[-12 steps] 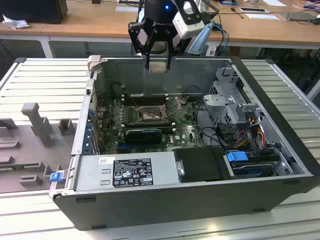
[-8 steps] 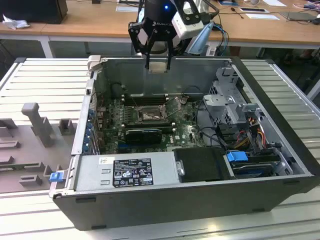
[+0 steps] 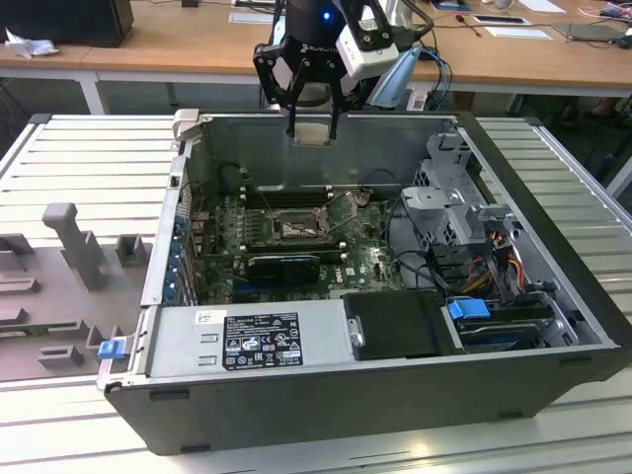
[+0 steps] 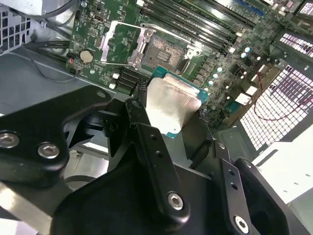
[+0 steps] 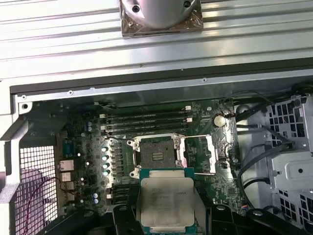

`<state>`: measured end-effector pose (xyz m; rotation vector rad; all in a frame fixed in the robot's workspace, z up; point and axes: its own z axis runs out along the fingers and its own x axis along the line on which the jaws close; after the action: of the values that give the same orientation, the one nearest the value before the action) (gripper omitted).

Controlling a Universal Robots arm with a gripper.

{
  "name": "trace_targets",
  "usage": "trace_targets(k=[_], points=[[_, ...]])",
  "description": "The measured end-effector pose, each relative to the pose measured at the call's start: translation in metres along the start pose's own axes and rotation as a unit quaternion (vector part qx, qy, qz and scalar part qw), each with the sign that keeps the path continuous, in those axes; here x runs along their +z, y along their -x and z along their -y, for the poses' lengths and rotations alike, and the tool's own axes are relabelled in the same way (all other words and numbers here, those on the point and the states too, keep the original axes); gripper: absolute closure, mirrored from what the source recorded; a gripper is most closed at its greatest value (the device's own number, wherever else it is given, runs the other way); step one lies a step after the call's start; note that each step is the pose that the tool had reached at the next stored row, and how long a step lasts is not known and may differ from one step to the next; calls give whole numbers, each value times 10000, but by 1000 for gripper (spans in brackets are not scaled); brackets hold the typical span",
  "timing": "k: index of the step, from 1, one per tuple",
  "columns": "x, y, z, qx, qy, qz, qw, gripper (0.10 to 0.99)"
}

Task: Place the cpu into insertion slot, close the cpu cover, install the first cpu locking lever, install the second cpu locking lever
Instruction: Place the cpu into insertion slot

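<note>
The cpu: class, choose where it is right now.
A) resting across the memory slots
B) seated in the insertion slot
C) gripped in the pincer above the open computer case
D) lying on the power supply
C: the cpu is clamped in the pincer above the computer case, and the first wrist view shows the insertion slot with nothing in it.

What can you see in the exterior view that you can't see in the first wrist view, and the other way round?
Exterior view: the whole computer case, its power supply, the wooden desk behind, and the gripper from outside. First wrist view: the round coin battery and the open cpu cover close up. Both: the cpu in the gripper and the empty insertion slot.
</note>
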<state>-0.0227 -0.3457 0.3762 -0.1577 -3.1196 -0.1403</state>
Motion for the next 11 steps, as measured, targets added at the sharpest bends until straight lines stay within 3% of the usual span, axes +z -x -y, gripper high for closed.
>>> trace_targets(k=[4, 7, 11], points=[[5, 0, 0, 191, 0, 18, 9998, 561], [8, 0, 1, 603, 6, 54, 9982, 561], [10, 0, 1, 878, 12, 79, 9961, 561]])
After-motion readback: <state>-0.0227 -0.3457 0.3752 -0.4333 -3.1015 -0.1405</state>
